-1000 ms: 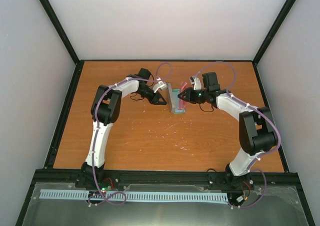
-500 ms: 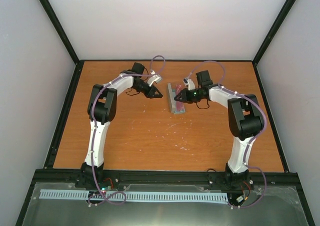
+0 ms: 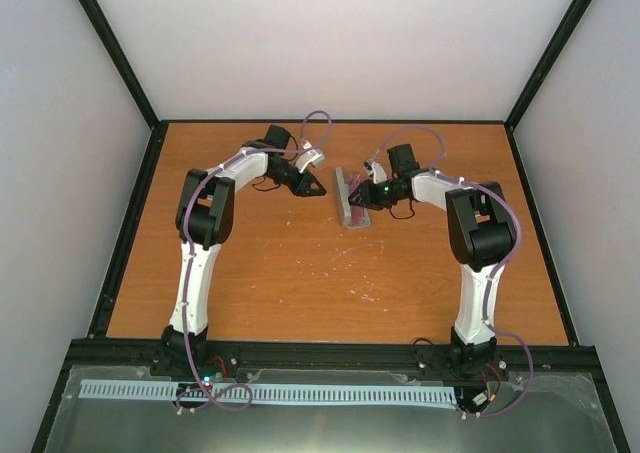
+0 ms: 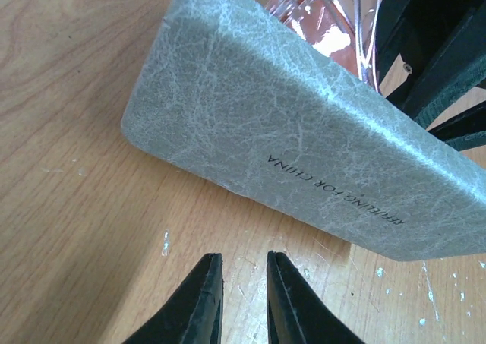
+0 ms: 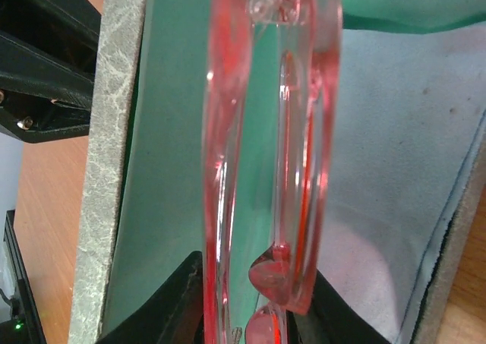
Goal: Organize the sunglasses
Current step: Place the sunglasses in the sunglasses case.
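Two grippers flank the grey case [image 3: 350,199] at upper centre. Right gripper [image 5: 244,298] clamps the sunglasses [image 5: 267,154] over the green lining [image 5: 163,169]. Left gripper [image 4: 243,291], nearly closed and empty, sits just clear of the lid, printed "AFIUELING FOR CHINA". Bare table [image 3: 330,283] lies below.

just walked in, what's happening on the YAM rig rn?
The right tool is shut on the red-pink sunglasses, folded, and holds them in the open grey case against its green lining. The case sits mid-table toward the far side. The left tool is just off the case's outer wall, nearly closed, gripping nothing. Sunglasses not released yet, case not closed.
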Controlling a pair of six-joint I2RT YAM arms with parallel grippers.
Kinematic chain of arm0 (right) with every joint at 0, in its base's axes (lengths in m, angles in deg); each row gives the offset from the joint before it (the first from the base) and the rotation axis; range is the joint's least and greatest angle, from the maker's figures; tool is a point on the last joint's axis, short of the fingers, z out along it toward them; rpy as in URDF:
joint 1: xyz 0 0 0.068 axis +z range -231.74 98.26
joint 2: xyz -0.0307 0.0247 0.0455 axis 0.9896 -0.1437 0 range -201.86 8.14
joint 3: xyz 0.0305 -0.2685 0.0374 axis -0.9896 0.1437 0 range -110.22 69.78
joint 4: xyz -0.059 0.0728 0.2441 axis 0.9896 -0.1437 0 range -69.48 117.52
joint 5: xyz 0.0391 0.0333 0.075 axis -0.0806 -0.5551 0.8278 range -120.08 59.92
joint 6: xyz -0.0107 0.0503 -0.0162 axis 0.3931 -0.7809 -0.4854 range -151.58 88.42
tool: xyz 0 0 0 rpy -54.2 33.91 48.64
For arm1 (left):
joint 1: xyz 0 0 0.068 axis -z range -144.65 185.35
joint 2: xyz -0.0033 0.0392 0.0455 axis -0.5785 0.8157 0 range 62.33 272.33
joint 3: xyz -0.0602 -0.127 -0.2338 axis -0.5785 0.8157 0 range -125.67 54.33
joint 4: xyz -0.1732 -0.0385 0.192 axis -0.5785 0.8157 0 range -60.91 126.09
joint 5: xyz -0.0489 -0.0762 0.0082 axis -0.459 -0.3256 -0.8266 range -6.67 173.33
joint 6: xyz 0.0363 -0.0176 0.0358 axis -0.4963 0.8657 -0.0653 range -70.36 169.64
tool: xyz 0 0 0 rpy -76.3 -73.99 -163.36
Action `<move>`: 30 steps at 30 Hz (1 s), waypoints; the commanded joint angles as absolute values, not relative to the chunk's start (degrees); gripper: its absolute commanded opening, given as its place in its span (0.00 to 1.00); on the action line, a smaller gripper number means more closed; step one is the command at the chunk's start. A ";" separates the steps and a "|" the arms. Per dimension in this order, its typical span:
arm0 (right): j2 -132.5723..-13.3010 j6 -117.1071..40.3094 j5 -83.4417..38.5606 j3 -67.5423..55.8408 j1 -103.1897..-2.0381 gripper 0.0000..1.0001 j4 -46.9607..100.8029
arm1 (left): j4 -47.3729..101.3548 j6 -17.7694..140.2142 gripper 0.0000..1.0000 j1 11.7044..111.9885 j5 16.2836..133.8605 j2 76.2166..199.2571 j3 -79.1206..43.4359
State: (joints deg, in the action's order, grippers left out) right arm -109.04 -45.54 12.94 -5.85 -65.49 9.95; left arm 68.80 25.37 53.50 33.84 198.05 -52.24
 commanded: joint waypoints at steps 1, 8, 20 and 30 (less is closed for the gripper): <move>-110.74 -45.14 12.42 -7.62 -64.93 0.28 9.85 | 68.31 26.26 0.18 53.63 33.05 198.65 -54.35; -112.60 -44.80 11.32 -9.73 -64.30 0.38 8.27 | 68.65 26.10 0.18 53.63 33.15 198.55 -54.21; -111.23 -42.64 5.86 -10.19 -64.27 0.46 4.50 | 68.62 26.29 0.19 53.63 32.76 198.47 -54.09; -108.20 -40.76 2.36 -11.59 -64.40 0.52 1.07 | 68.56 26.41 0.19 53.62 32.69 198.43 -54.04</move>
